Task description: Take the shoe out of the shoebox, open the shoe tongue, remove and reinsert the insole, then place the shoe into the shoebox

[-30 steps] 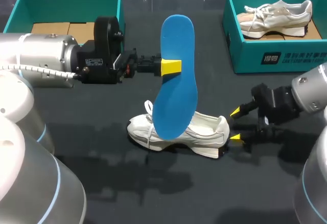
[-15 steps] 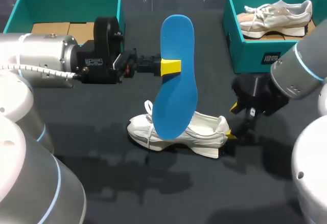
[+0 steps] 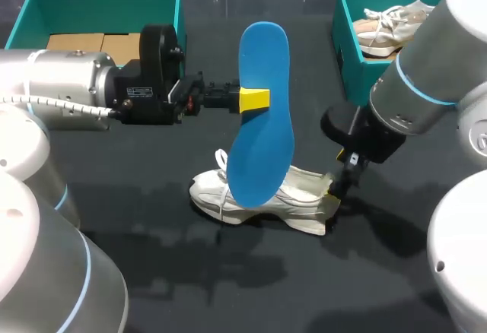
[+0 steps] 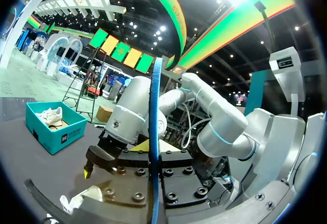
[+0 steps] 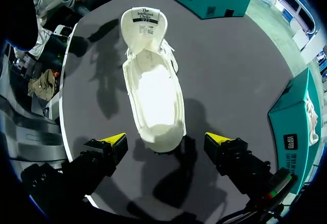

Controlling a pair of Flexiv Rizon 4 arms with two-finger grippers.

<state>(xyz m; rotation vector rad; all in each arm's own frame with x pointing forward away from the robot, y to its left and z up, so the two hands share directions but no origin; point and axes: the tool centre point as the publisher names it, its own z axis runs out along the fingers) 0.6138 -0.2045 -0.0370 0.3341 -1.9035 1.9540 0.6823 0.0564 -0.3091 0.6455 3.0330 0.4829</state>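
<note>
The white sneaker [image 5: 153, 91] lay heel-first just ahead of the released right claw [image 5: 167, 142], long axis pointing away, while the left claw [image 3: 255, 99] clenched the blue insole [image 3: 262, 120] above it.

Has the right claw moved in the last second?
Yes. In the head view the right claw came leftward to the heel of the white lace-up sneaker, which stayed put. Open, it now flanks that heel.
</note>
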